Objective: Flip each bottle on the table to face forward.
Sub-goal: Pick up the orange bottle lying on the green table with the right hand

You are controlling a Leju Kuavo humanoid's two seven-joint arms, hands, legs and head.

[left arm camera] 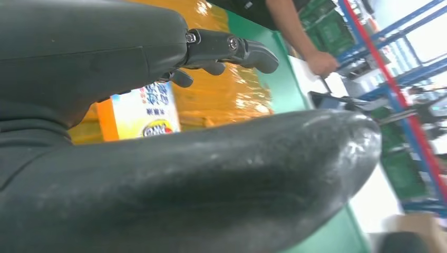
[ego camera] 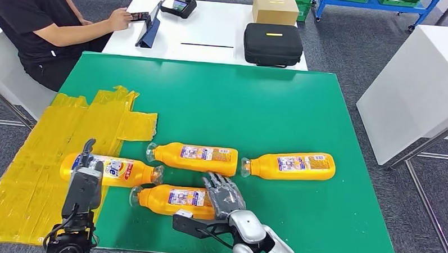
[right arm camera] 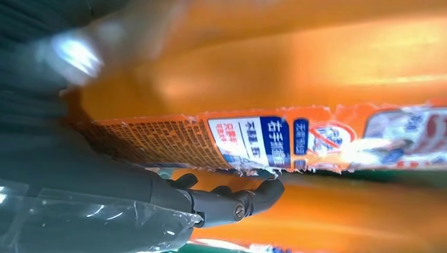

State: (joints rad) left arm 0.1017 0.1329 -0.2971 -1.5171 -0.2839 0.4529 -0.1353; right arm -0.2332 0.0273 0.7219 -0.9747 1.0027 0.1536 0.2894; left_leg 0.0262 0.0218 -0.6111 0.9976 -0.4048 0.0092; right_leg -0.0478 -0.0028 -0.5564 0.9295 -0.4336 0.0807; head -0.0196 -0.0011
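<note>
The nearest bottle (ego camera: 171,199) lies on its side on the green table (ego camera: 278,111), its long axis running across the robot's front, cap end toward the yellow sheet (ego camera: 34,170) and base under the right hand (ego camera: 224,195). That hand's fingers (ego camera: 218,185) are spread and draped over the bottle's base end, touching it, though I cannot tell whether they truly grip. The left hand (ego camera: 86,181) hovers above the bottle with the blue-and-white label (ego camera: 110,170), fingers loosely apart; the right hand looks better placed to roll the nearest one.
</note>
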